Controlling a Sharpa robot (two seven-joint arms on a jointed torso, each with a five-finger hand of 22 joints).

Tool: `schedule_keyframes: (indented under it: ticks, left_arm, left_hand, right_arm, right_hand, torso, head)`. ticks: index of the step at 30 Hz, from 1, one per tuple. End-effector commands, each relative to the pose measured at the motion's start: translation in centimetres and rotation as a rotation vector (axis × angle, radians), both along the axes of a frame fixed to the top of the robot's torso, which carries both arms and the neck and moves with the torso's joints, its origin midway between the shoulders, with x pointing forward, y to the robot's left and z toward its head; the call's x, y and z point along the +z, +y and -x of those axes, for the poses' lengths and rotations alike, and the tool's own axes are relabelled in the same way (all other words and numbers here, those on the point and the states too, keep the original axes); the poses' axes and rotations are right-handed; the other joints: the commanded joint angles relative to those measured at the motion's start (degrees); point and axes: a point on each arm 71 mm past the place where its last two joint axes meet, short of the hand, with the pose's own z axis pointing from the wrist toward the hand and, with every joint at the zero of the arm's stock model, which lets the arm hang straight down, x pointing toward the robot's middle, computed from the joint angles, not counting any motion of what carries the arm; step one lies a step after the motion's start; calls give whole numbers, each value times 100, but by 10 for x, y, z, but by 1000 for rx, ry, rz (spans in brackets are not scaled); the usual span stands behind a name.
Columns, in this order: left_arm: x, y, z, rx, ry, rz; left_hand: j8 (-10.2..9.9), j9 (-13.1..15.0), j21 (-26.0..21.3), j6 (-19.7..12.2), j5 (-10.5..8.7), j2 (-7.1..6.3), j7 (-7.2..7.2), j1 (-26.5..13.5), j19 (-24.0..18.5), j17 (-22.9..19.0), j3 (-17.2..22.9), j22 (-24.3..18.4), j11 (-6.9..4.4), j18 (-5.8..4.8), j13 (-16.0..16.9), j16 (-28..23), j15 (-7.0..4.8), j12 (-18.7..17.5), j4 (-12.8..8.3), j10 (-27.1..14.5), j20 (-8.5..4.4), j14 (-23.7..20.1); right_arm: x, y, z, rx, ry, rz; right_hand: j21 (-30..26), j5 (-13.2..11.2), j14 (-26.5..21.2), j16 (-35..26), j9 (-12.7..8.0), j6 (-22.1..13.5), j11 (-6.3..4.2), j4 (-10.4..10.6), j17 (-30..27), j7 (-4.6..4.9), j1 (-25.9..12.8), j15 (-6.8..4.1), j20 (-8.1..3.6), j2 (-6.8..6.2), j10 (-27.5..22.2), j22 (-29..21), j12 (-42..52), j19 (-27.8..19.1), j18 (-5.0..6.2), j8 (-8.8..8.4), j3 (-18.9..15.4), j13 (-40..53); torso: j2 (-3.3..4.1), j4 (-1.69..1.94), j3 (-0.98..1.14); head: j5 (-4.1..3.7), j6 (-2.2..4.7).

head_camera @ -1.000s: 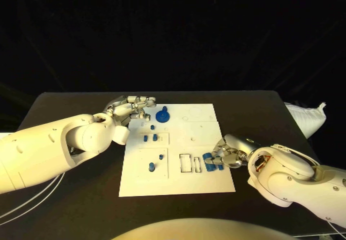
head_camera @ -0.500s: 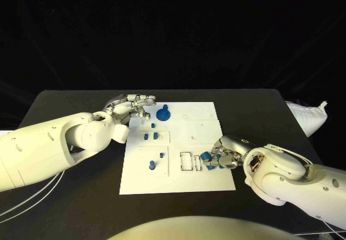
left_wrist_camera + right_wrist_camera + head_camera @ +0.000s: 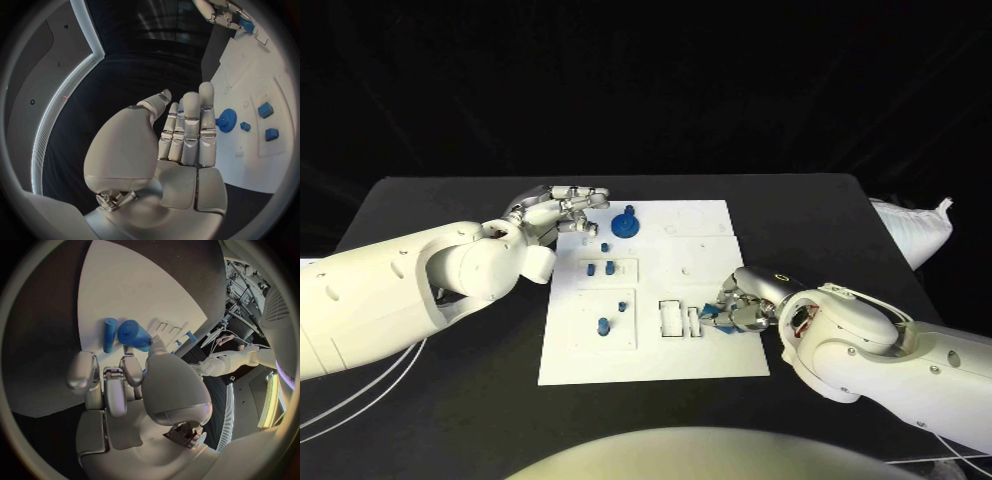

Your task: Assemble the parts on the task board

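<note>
Two blue cylinders [image 3: 128, 335] sit by the task board's [image 3: 718, 365] right edge, and our right hand [image 3: 740, 310] is at them: we judge its thumb and a finger pinch the thicker one, though the contact is partly hidden. Our left hand [image 3: 564, 212] hovers near the board's far left corner, fingers straight and close together, holding nothing, just beside the blue gear [image 3: 626, 228]. We expect these pieces to be light, rigid and slick plastic, apt to roll, so we would grip a cylinder across its round sides near the middle, gently.
</note>
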Motion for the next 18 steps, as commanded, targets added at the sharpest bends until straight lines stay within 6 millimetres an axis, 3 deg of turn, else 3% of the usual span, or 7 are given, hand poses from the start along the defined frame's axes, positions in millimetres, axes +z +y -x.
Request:
schedule_keyframes:
  ticks: [1, 5, 10, 18]
  left_arm:
    - [1, -3, 1, -24, -2, 10]
    - [1, -3, 1, -25, -2, 9]
    - [0, -3, 1, -27, -3, 7]
    - [0, -5, 0, -32, -3, 7]
  left_hand:
    - [22, 3, -33, -49, -18, 61, 7, -3, -26, -6, -24, -5, -4, 101, -1, -4, -2, 19, -3, -54, 32, -48]
    - [22, 3, -33, -49, -18, 61, 7, -3, -26, -6, -24, -5, -4, 101, -1, -4, -2, 19, -3, -54, 32, -48]
    - [24, 3, -39, -54, -18, 59, 8, -3, -28, -9, -37, -10, -2, 101, -2, -4, -1, 25, -3, -63, 33, -55]
    - [24, 3, -39, -54, -18, 59, 8, -3, -28, -9, -37, -10, -2, 101, -2, -4, -1, 25, -3, -63, 33, -55]
  right_arm:
    - [-7, -2, 3, -6, 29, 19]
    - [-4, -2, 4, -17, 5, -4]
    - [2, -1, 7, -31, -23, -46]
    - [21, 7, 10, -46, -65, -141]
  right_hand:
    - [42, 58, 509, 20, 50, 86, -65, -59, 1049, -15, 124, -61, -30, 128, 52, 18, 90, 37, -44, 61, 28, 53]
    - [70, 94, 516, 35, 120, 205, -113, -143, 1084, -72, 308, -99, -57, 237, 119, 62, 188, 58, -51, 138, 110, 164]
    - [82, -164, 520, 45, 228, 333, -188, -229, 1107, -155, 523, -163, -116, 422, 179, 83, 232, 68, -55, 202, 281, 235]
    - [115, -157, 528, 63, 327, 430, -223, -119, 1150, -194, 403, -195, -152, 447, 237, 143, 281, 98, -68, 216, 284, 309]
  torso:
    - [-4, -6, 1]
    - [-7, -7, 3]
    - [0, 8, -1]
    - [-1, 19, -2]
  head:
    - [-8, 11]
    - [-19, 12]
    - [-43, 28]
    - [-51, 43]
